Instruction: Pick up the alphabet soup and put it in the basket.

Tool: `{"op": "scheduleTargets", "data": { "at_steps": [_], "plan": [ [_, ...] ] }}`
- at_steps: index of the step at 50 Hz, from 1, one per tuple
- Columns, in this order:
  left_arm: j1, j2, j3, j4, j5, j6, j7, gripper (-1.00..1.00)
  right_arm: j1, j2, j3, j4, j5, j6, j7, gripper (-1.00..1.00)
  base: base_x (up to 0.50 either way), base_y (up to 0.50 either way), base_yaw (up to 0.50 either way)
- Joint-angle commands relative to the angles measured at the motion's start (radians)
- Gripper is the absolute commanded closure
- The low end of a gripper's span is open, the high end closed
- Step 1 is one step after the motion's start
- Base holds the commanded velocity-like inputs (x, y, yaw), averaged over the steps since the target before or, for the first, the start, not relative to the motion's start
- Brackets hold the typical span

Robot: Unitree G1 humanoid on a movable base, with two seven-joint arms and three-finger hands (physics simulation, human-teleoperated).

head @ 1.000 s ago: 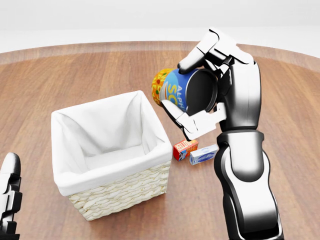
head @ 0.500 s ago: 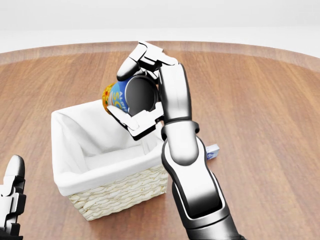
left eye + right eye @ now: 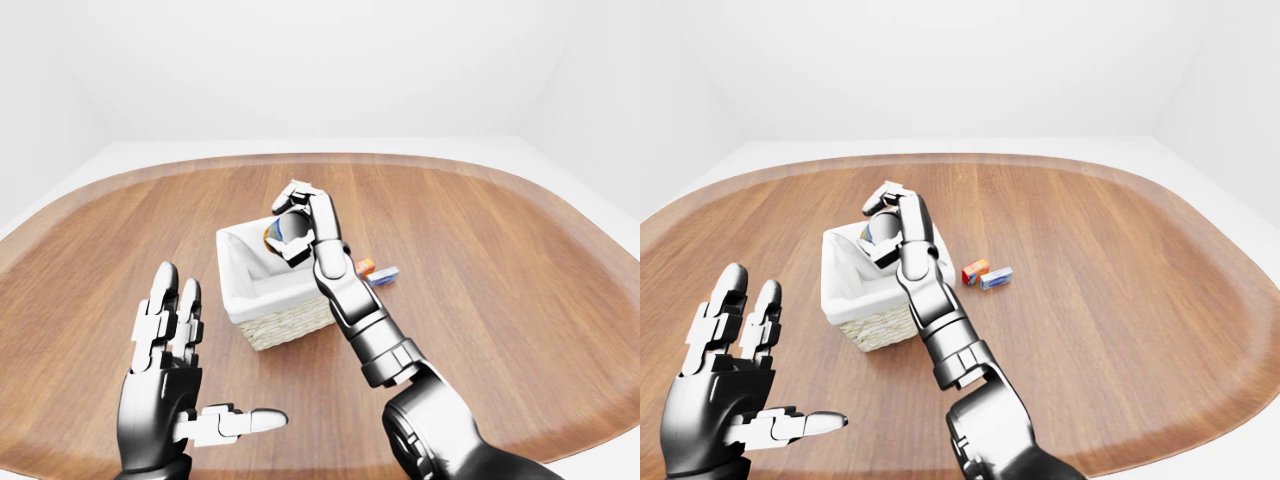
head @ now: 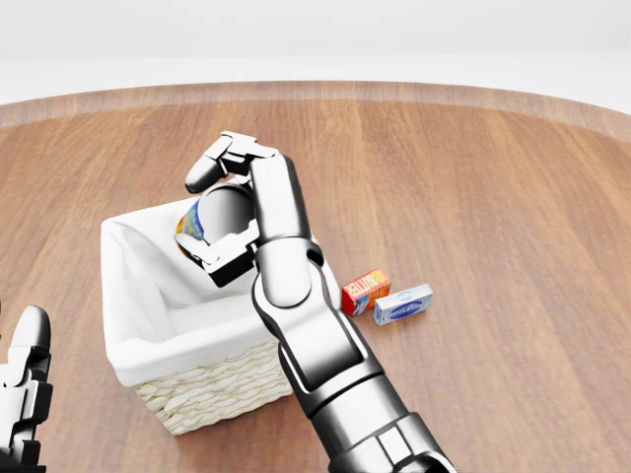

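Alphabet soup (image 4: 197,222) is gripped in the right hand (image 4: 232,212), held above the basket (image 4: 227,379) interior. Pickup is done; release remains. Left hand (image 3: 170,385) hangs open, empty.

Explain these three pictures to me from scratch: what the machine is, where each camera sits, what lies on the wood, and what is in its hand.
This is a simulated humanoid robot with two arms and three-finger hands. All three pictures come from cameras on its head, looking out over its own arms; the left-eye and right-eye views are a pair and show nearly the same scene.

On the wooden table stands a wicker basket with a white lining. Beside it, to the right in the head view, lie a small red box and a small blue and white box.

The right hand grips the alphabet soup can above the basket's opening. The left hand is raised, open and empty.
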State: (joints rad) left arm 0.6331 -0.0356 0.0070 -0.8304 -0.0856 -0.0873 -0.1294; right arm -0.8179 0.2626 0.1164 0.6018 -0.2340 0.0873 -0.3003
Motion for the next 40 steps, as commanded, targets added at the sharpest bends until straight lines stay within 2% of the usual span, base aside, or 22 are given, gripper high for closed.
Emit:
{"op": "scheduleTargets", "data": {
  "at_steps": [1, 5, 12, 19, 24, 31, 40],
  "plan": [
    [0.000, -0.001, 0.004, -0.002, -0.006, 0.000, -0.005, -1.00, -0.099, 0.020, -0.016, 0.223, -0.038, 0.000, -0.062, 1.00, 0.00, 0.00, 0.00],
    [0.006, -0.003, 0.006, -0.006, -0.009, 0.000, -0.008, -1.00, -0.114, 0.027, -0.018, 0.287, -0.041, 0.000, -0.076, 1.00, 0.00, 0.00, 0.00],
    [0.007, -0.007, 0.012, -0.010, -0.016, 0.000, -0.015, -1.00, -0.123, 0.035, -0.019, 0.342, -0.054, -0.030, -0.091, 1.00, 0.00, 0.00, 0.00],
    [0.008, -0.009, 0.011, -0.012, -0.014, 0.000, -0.017, -1.00, -0.129, 0.043, -0.018, 0.364, -0.068, -0.039, -0.103, 1.00, 0.00, 0.00, 0.00],
    [0.008, -0.010, 0.014, -0.013, -0.016, 0.000, -0.019, -1.00, -0.132, 0.047, -0.017, 0.391, -0.081, -0.057, -0.114, 1.00, 0.00, 0.00, 0.00],
    [0.007, -0.013, 0.017, -0.018, -0.018, 0.000, -0.022, -1.00, -0.132, 0.051, -0.018, 0.399, -0.090, -0.062, -0.122, 1.00, 0.00, 0.00, 0.00],
    [0.009, -0.015, 0.017, -0.021, -0.017, 0.000, -0.024, -1.00, -0.118, 0.064, -0.008, 0.379, -0.107, -0.053, -0.126, 1.00, 0.00, 0.00, 0.00]
  ]
}}
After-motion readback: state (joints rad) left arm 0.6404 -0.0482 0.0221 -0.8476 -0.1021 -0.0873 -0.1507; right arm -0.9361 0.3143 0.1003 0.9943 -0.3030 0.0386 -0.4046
